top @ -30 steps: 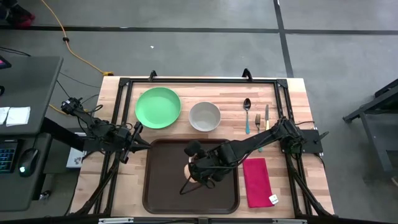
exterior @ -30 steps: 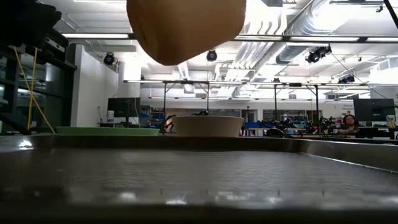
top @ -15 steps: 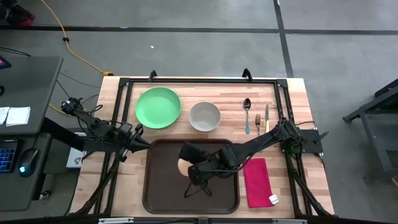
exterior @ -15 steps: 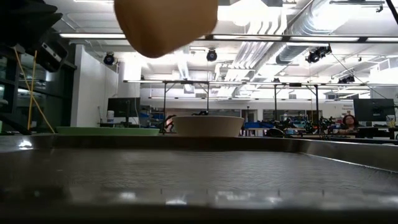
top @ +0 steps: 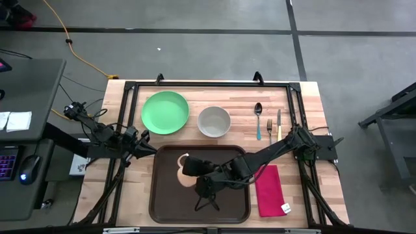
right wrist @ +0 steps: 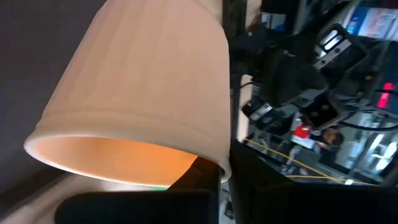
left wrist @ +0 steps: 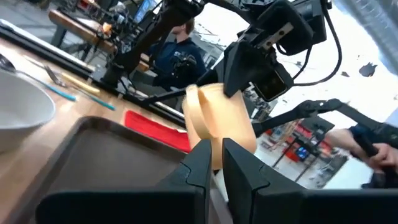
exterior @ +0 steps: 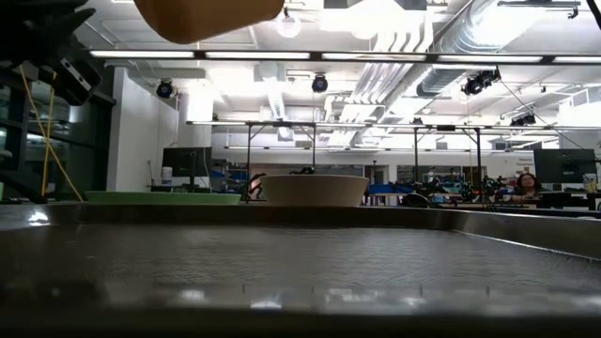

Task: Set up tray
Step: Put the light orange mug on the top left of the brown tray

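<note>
Centre of the frame, over the tray point(top: 162, 201): right gripper point(top: 189, 170) clamped on a tan cup point(top: 184, 176); left gripper point(top: 144, 144), at centre left, apparently narrowly parted.

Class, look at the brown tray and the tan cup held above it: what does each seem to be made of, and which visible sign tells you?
Large dark brown rectangular tray: probably plastic, with a moulded raised rim, rounded corners and a fine pebbled floor.
Tan ribbed cup: possibly matte plastic or ceramic, with an even colour and soft vertical ribs.
</note>
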`<control>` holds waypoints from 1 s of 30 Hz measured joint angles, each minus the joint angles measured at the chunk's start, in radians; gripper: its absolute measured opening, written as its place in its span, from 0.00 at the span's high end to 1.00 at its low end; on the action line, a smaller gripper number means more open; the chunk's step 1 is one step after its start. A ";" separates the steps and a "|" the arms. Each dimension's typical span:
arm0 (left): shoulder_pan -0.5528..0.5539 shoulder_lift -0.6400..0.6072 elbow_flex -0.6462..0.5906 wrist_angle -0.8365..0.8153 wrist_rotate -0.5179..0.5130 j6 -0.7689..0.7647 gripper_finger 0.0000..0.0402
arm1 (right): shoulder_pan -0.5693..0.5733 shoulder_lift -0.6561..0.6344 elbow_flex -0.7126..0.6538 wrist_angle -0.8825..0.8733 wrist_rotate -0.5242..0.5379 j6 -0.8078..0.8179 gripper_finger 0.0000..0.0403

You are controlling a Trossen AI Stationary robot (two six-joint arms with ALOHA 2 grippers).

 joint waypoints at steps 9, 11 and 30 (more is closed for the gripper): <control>0.000 0.003 0.000 -0.002 0.003 -0.153 0.82 | -0.007 0.000 0.000 0.133 0.003 -0.156 1.00; 0.000 0.003 0.000 -0.002 0.002 -0.202 0.82 | -0.013 0.000 0.000 0.158 -0.001 -0.177 1.00; 0.000 0.021 0.000 0.008 -0.043 -0.456 0.82 | -0.062 0.080 -0.001 0.263 -0.083 -0.297 1.00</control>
